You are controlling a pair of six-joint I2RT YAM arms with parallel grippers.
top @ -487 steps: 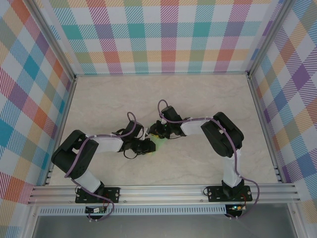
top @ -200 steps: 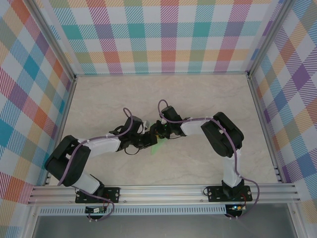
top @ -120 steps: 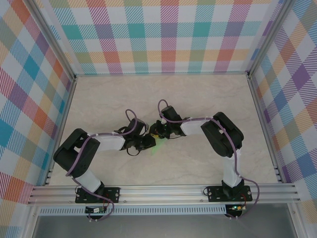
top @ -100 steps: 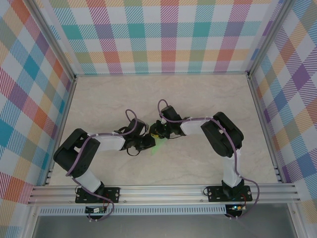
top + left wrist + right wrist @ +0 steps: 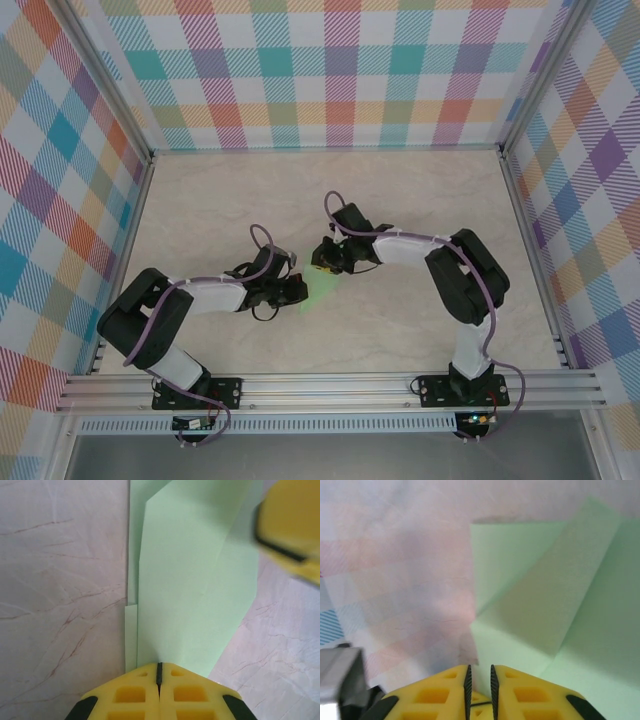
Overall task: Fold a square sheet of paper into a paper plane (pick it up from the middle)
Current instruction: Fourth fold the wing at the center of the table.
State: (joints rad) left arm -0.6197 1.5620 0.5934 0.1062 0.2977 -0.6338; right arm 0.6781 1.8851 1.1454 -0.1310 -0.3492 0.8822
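Note:
The square sheet of paper [image 5: 320, 289], pale mint green and partly folded, lies at the middle of the table, held only by my left gripper. My left gripper [image 5: 298, 293] is at its near-left end. In the left wrist view the left gripper [image 5: 159, 664] has its yellow fingers pressed together on the edge of the paper [image 5: 195, 580], with layered folds running away from it. My right gripper [image 5: 324, 265] is at the paper's far end. In the right wrist view the right gripper [image 5: 480, 668] has only a slim gap, and a folded corner of the paper [image 5: 555, 595] lies beyond it.
The marbled table [image 5: 420, 200] is walled by plaid panels on three sides. An aluminium rail [image 5: 330, 385] with both arm bases runs along the near edge. A yellow finger of the right gripper [image 5: 292, 525] shows at the top right of the left wrist view.
The left gripper has closed on the paper's edge. The right arm has shifted a little to the right and its jaws have narrowed. More green paper now shows between the two grippers.

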